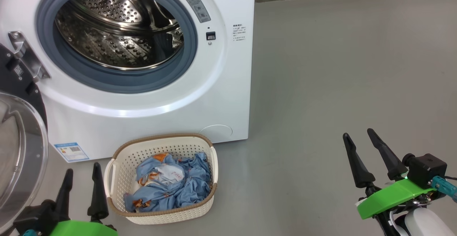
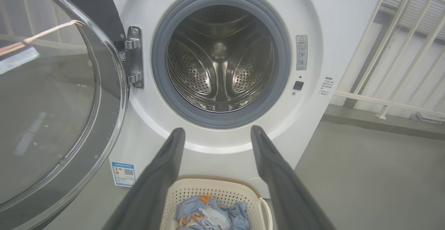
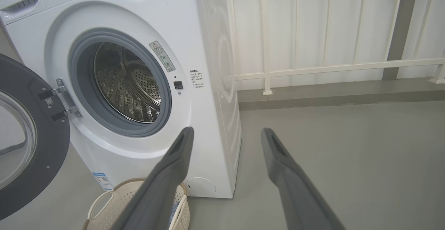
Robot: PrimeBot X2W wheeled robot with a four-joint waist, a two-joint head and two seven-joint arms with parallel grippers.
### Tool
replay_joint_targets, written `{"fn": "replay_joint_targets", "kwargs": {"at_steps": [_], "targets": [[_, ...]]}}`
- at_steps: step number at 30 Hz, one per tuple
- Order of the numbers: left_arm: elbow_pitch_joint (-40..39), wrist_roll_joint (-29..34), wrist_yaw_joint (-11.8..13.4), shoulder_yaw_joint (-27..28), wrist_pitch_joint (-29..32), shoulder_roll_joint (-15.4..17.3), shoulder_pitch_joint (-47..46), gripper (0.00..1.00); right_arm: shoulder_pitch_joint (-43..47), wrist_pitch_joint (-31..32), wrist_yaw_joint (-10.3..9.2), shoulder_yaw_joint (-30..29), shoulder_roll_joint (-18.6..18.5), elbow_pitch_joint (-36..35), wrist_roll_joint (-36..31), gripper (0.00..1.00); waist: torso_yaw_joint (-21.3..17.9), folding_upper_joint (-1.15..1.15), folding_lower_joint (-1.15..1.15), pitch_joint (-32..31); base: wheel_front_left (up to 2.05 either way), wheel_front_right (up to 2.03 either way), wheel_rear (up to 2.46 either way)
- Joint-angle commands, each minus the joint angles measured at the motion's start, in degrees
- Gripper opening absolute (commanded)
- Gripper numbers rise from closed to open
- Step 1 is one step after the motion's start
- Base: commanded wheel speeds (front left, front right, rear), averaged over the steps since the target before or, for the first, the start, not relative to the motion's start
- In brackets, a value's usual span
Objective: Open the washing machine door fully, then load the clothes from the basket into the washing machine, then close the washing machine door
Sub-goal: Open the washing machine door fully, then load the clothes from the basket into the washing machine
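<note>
1. The machine [image 1: 221, 86] stands on a grey floor [image 1: 339, 68]. Its door [image 1: 21, 150] hangs wide open to the left, and the steel drum [image 1: 117, 32] is bare inside.
2. The basket [image 1: 160, 137] sits on the floor just in front of the machine, below the opening. The blue bear-print clothes [image 1: 171, 182] lie heaped in it.
3. The left gripper [image 1: 82, 168] hovers just left of the basket, fingers spread and holding nothing.
4. The right gripper [image 1: 358, 133] hangs well off to the right over the floor, fingers likewise apart and empty.
5. Opening looks done, so loading is the step in hand. Nothing is in the drum yet.
6. The next move probably calls for a gripper to drop onto the heap, pinch a fold of cloth and lift it over the rim.
</note>
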Motion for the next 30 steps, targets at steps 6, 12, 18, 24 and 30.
{"fn": "replay_joint_targets", "kwargs": {"at_steps": [6,12,18,24,30], "targets": [[0.1,0.4,-0.5,1.7,-0.8,1.0,-1.3,1.0,-2.0,-0.7,0.26,-0.1,-1.0,-1.8,-0.9,1.0,0.5,0.0,0.0,0.2,0.0,0.0,0.0],[0.8,0.1,-0.8,1.6,-0.9,0.9,-1.6,1.0,-2.1,-0.7,0.26,-0.5,-0.9,-1.9,-1.1,1.0,1.0,0.0,0.0,0.2,0.0,0.0,0.0],[1.0,0.0,-1.0,1.5,-1.0,0.7,-1.8,1.0,-2.0,-0.7,0.26,-0.9,-0.7,-2.0,-1.1,1.0,1.4,0.0,0.0,0.2,0.0,0.0,0.0],[1.2,0.0,-1.1,1.5,-1.1,0.8,-1.9,1.0,-2.0,-0.7,0.26,-1.0,-0.6,-2.1,-1.1,1.0,1.8,0.0,0.0,0.3,0.0,0.0,0.0],[1.4,0.0,-1.1,1.4,-1.2,0.8,-2.0,1.0,-1.9,-0.7,0.26,-1.1,-0.4,-2.0,-1.0,1.0,2.1,0.0,0.0,0.3,0.0,0.0,0.0]]}}
